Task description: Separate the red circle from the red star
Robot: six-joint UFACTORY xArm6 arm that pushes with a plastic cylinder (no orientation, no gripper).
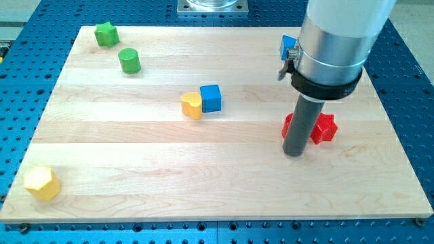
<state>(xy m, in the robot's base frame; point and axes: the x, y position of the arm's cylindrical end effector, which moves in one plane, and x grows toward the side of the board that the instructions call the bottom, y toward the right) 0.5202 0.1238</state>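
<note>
Red plastic-looking pieces sit at the view's right of the pale wooden board (135, 169): the red star block (325, 128), its blunt points showing toward the view's right, and the red circle block (287, 126), of which only a sliver shows at the view's left of the dark rod. The rod stands between them in the picture, so I cannot tell whether the two touch, nor which way either one's long axis runs. My tip (293, 154) rests on the board just below the pair, nearer the red circle block, with the matte grey rod rising upright into a smooth silver cylinder ringed by a black band. No jaws exist on this arm, so nothing is clenched or released; the tip only stands beside the blocks.

Behind the silver cylinder, toward the view's top, a blue block (289, 46) peeks out, its shape mostly hidden. Near the board's middle a blue cube (211, 97) touches a yellow heart-like block (192, 105) on its left side. Well apart, at the view's top left, lie a green star block (106, 34) and a green cylinder (129, 60). A yellow hexagonal block (43, 182) sits alone at the view's bottom left. The board shows long light grain bands and lies on a blue perforated table (27, 74)
</note>
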